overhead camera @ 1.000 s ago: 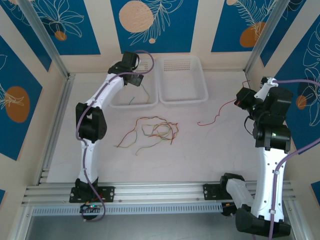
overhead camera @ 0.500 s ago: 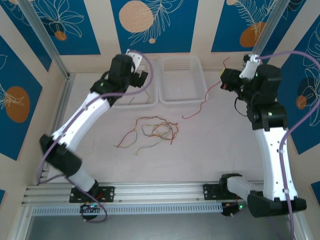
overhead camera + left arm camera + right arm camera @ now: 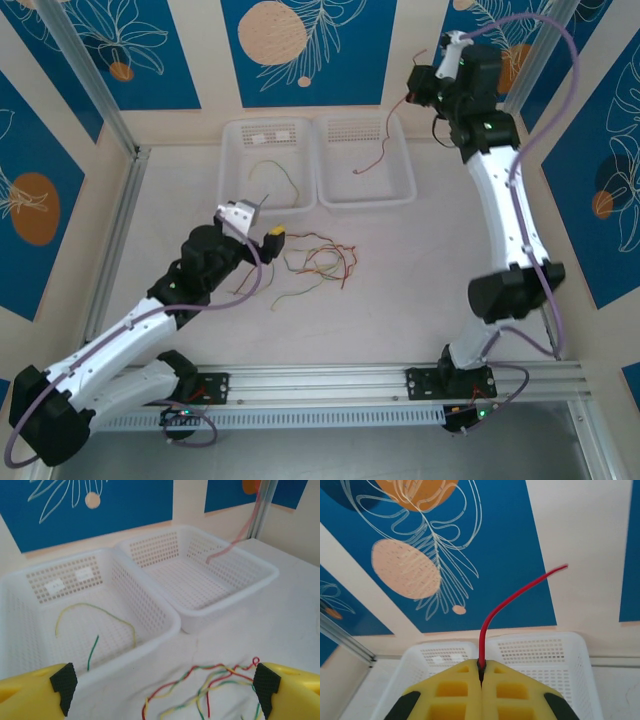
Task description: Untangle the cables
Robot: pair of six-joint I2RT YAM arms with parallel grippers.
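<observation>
Thin curly cables (image 3: 318, 262) tangled loosely, red cable (image 3: 481, 645) pinched in right tool (image 3: 481, 668)

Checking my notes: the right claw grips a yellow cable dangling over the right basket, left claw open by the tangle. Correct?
No. The right claw grips a red cable, not yellow, as the right wrist view shows. It dangles over the right basket, left claw open by the tangle.

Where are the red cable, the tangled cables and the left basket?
red cable (image 3: 506, 601), right wrist view, curved middle.
tangled cables (image 3: 318, 262), top view, centre.
left basket (image 3: 65, 580), left wrist view, back wall.
</observation>
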